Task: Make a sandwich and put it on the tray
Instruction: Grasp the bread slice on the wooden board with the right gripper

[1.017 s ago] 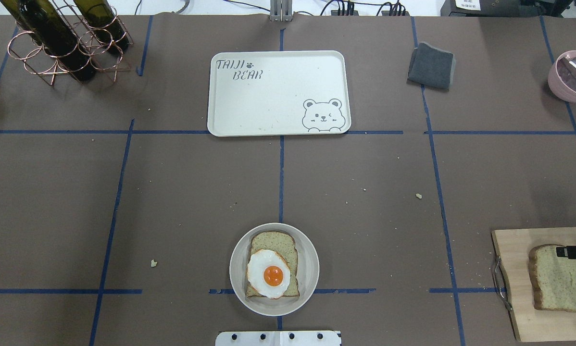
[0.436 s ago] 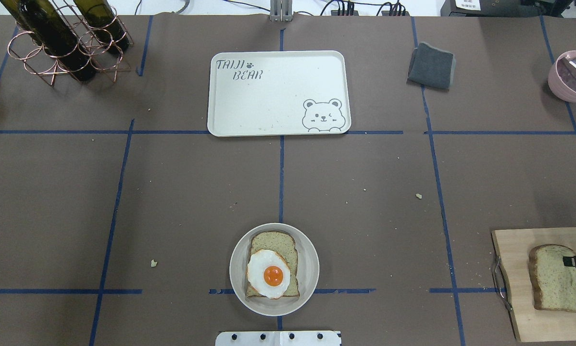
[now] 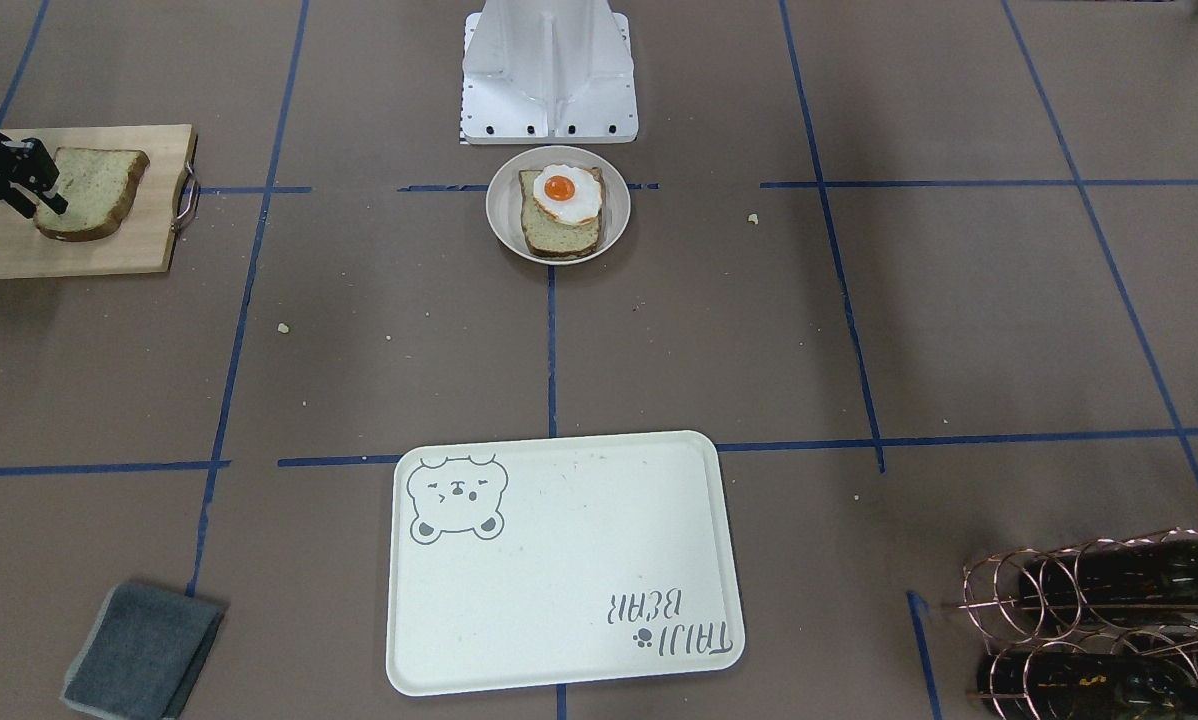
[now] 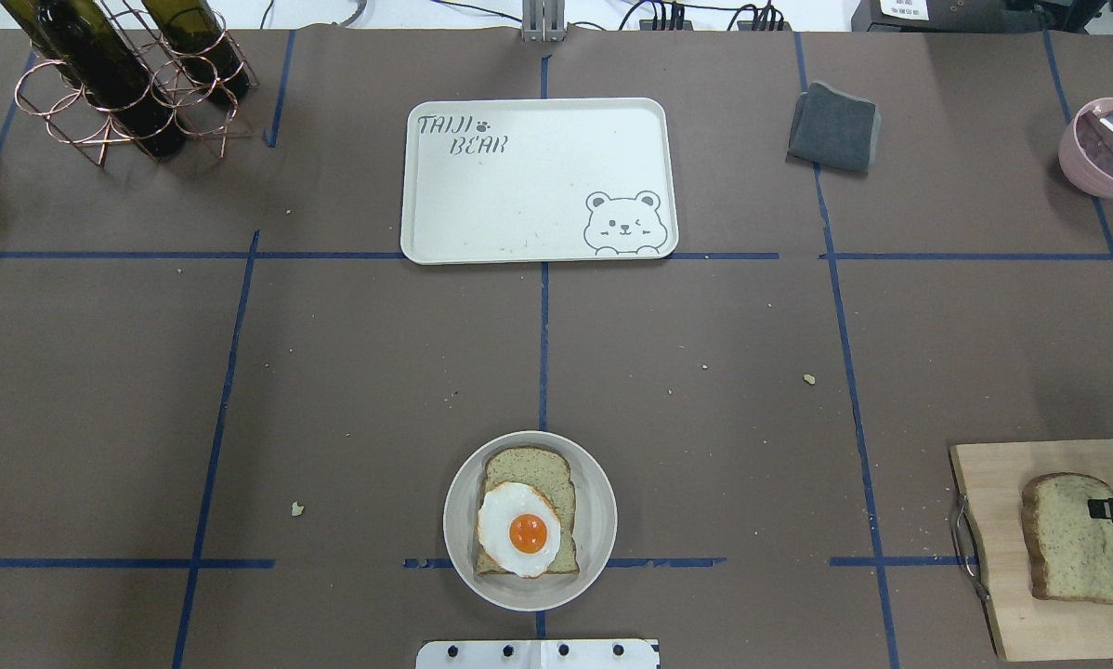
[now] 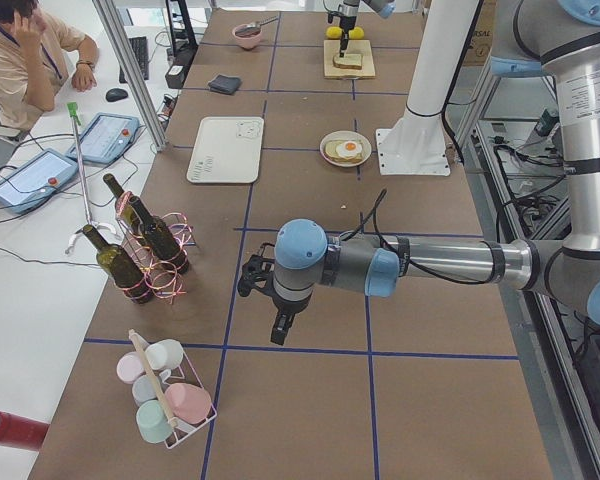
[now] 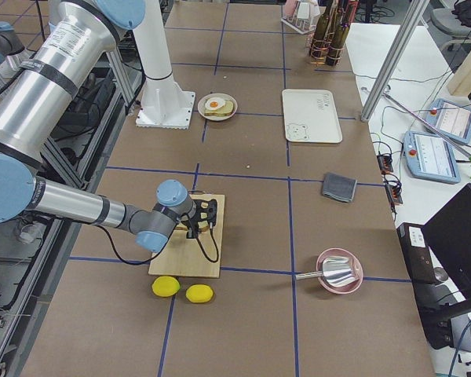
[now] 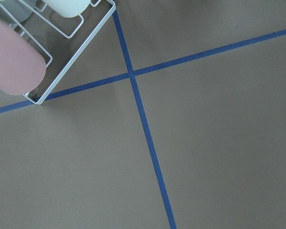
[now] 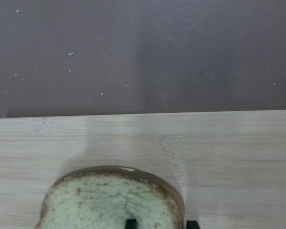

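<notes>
A bread slice [image 4: 530, 465] with a fried egg [image 4: 517, 531] on top lies in a round white dish [image 4: 599, 506] at the near centre. The cream bear tray [image 4: 538, 186] lies at the far centre with nothing on it. A second bread slice [image 4: 1072, 548] lies on the wooden cutting board [image 4: 988, 502] at the near right. My right gripper [image 3: 47, 190] is closing on this slice. In the right wrist view one of its fingertips [image 8: 130, 223] presses on the bread [image 8: 105, 200] and the other sits at the crust edge. My left gripper [image 5: 283, 325] hangs over bare table far left; it is open.
A folded grey cloth [image 4: 833, 127] and a pink bowl [image 4: 1109, 149] are at the far right. A copper rack with wine bottles [image 4: 120, 84] is at the far left. A wire rack of mugs [image 7: 19, 52] is beside the left gripper. Two yellow fruits [image 6: 180, 289] lie by the board.
My right gripper moved from the far corner of the board's bread slice toward me along its right edge, then stayed nearly still. Nothing else moved.
</notes>
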